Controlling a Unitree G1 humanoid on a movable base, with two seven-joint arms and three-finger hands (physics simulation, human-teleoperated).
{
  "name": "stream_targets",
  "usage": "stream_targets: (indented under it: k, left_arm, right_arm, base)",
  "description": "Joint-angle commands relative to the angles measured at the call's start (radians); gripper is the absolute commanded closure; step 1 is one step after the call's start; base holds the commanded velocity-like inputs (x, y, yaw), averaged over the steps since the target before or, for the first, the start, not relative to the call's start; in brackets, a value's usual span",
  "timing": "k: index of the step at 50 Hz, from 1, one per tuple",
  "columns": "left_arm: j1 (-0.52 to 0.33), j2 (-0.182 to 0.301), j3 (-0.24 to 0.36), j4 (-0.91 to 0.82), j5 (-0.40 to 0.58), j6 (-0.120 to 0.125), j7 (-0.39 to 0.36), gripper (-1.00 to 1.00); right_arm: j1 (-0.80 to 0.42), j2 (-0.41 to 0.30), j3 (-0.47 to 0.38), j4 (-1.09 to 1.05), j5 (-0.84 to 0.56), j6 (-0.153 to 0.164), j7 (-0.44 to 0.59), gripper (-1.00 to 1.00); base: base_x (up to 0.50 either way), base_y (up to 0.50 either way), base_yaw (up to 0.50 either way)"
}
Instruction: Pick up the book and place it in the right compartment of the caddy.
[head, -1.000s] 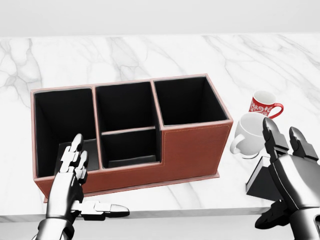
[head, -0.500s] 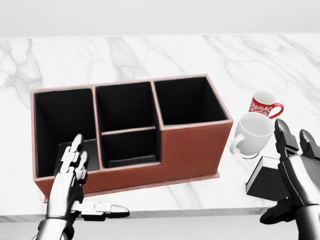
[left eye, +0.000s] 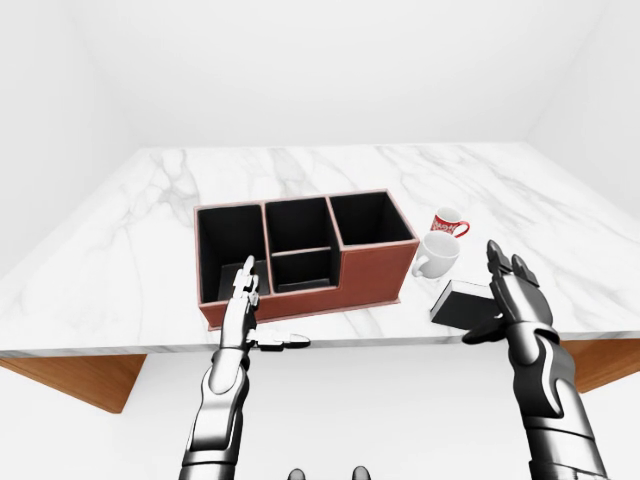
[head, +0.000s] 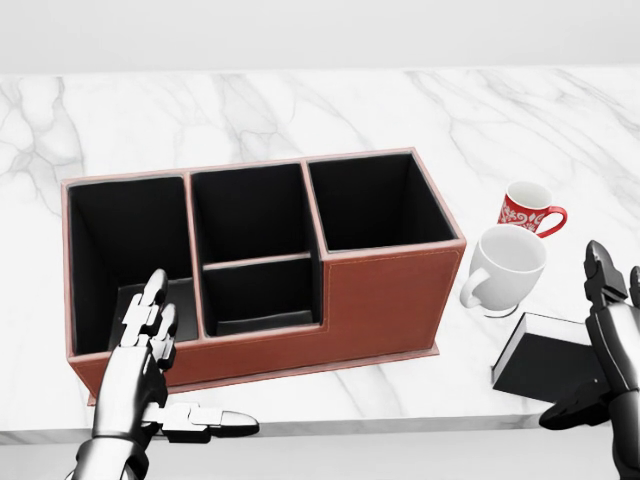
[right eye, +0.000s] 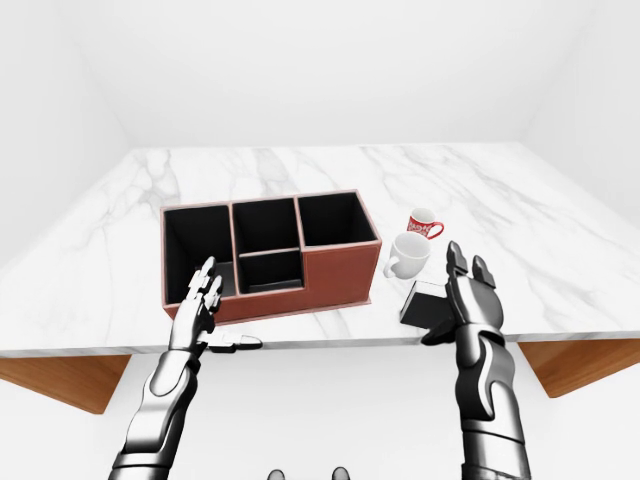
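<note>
**Book lies flat on the marble, your right hand open beside it**

Book (head: 545, 360): black, thin, lying flat near the counter's lower edge in the head view, with a pale strip of page edge showing along its left side. It sits just below the white mug (head: 506, 268), and the red patterned mug (head: 528, 208) stands just above that one.

Your right hand (head: 612, 340) is up at the book's right end, fingers (head: 600, 268) straight and spread, pointing up the view. The thumb (head: 575, 412) juts out to the left, under the book's lower right corner. The fingers are wide open and closed round nothing. From these views you can't tell whether the palm or thumb actually touches the cover; it looks just beside it, overlapping the right edge.

Your left hand (head: 140, 350) is also open, its fingers straight and held together, standing upright against the lower wall of the caddy (head: 385, 290) at its left compartment. Its thumb (head: 205, 420) sticks out to the right along the counter (head: 300, 110) edge. It holds nothing.

The caddy is brown outside, black inside. Its right compartment (head: 372, 200) lies up and to the left of your right fingers, past the two mugs, well apart from the book.
</note>
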Motion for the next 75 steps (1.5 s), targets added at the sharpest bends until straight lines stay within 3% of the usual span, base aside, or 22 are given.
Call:
stream_targets:
  k: [1, 7, 13, 17, 26, 30, 32, 34, 38, 39, 41, 43, 45, 47, 51, 60, 66, 70, 75]
  left_arm:
    - [-0.002, 0.001, 0.002, 0.006, -0.003, -0.002, -0.002, -1.00]
    - [-0.007, 0.002, 0.004, 0.024, -0.005, -0.014, -0.003, -1.00]
    - [-0.005, 0.002, 0.004, 0.010, -0.006, -0.001, -0.004, -1.00]
    - [-0.006, 0.002, 0.005, 0.019, -0.006, -0.009, -0.004, -1.00]
    - [0.004, 0.002, 0.002, -0.010, -0.004, 0.007, -0.004, -1.00]
    - [0.000, 0.002, 0.003, 0.006, -0.003, -0.006, -0.005, -1.00]
    - [0.003, 0.002, 0.003, -0.005, -0.003, 0.002, -0.004, -1.00]
    - [0.000, 0.002, 0.003, 0.005, -0.002, -0.007, -0.004, -1.00]
    - [0.001, 0.002, 0.003, 0.003, -0.002, -0.007, -0.005, -1.00]
    - [-0.003, 0.002, 0.005, 0.018, -0.002, -0.017, -0.004, -1.00]
    - [-0.003, 0.002, 0.004, 0.020, -0.001, -0.022, -0.003, -1.00]
    - [0.001, 0.002, 0.003, 0.005, -0.001, -0.009, -0.003, -1.00]
    - [0.002, 0.002, 0.003, 0.001, -0.002, -0.006, -0.004, -1.00]
    - [0.003, 0.002, 0.003, 0.000, -0.001, -0.008, -0.005, -1.00]
    - [-0.001, 0.002, 0.003, 0.013, 0.000, -0.018, -0.005, -1.00]
    - [0.005, 0.002, 0.002, -0.004, 0.002, -0.007, -0.007, -1.00]
    - [0.003, 0.002, 0.002, 0.005, 0.003, -0.013, -0.008, -1.00]
    - [0.002, 0.002, 0.003, 0.007, 0.003, -0.015, -0.008, -1.00]
    - [0.000, 0.002, 0.002, 0.012, 0.003, -0.018, -0.007, -1.00]
  right_arm:
    - [-0.074, -0.054, 0.019, 0.177, 0.064, 0.000, -0.079, -1.00]
    - [-0.124, -0.075, 0.046, 0.251, 0.082, 0.000, -0.106, -1.00]
    - [-0.156, -0.075, 0.076, 0.289, 0.087, 0.000, -0.123, -1.00]
    - [-0.200, -0.074, 0.107, 0.382, 0.088, 0.000, -0.157, -1.00]
    - [-0.291, -0.091, 0.153, 0.641, 0.131, 0.000, -0.251, -1.00]
    - [-0.299, -0.090, 0.173, 0.726, 0.147, 0.000, -0.274, -1.00]
    - [-0.313, -0.091, 0.181, 0.786, 0.158, 0.000, -0.297, -1.00]
    - [-0.327, -0.089, 0.191, 0.865, 0.179, 0.000, -0.307, -0.81]
    - [-0.355, -0.102, 0.206, 0.954, 0.207, 0.000, -0.331, -0.71]
    - [-0.352, -0.103, 0.208, 0.949, 0.216, 0.000, -0.318, -0.41]
    - [-0.348, -0.103, 0.217, 0.962, 0.219, 0.000, -0.314, -0.22]
    - [-0.342, -0.101, 0.216, 0.968, 0.235, 0.000, -0.293, -0.09]
    - [-0.326, -0.101, 0.216, 0.952, 0.244, 0.000, -0.272, 0.16]
    - [-0.321, -0.102, 0.216, 0.949, 0.252, 0.000, -0.261, 1.00]
    - [-0.301, -0.091, 0.217, 0.920, 0.265, 0.000, -0.223, 1.00]
    - [-0.257, -0.083, 0.213, 0.885, 0.264, 0.000, -0.202, 1.00]
    - [-0.264, -0.079, 0.208, 0.892, 0.264, 0.000, -0.215, 1.00]
    - [-0.242, -0.077, 0.205, 0.808, 0.248, 0.000, -0.223, 1.00]
    - [-0.160, -0.065, 0.187, 0.550, 0.190, 0.000, -0.142, 1.00]
  base:
    - [0.00, 0.00, 0.00]
    - [0.00, 0.00, 0.00]
    - [0.00, 0.00, 0.00]
    - [0.00, 0.00, 0.00]
    - [0.00, 0.00, 0.00]
    - [0.00, 0.00, 0.00]
    - [0.00, 0.00, 0.00]
    - [0.00, 0.00, 0.00]
    - [0.00, 0.00, 0.00]
    - [0.00, 0.00, 0.00]
    - [0.00, 0.00, 0.00]
    - [0.00, 0.00, 0.00]
    - [0.00, 0.00, 0.00]
    - [0.00, 0.00, 0.00]
    - [0.00, 0.00, 0.00]
    - [0.00, 0.00, 0.00]
    - [0.00, 0.00, 0.00]
    - [0.00, 0.00, 0.00]
    - [0.00, 0.00, 0.00]
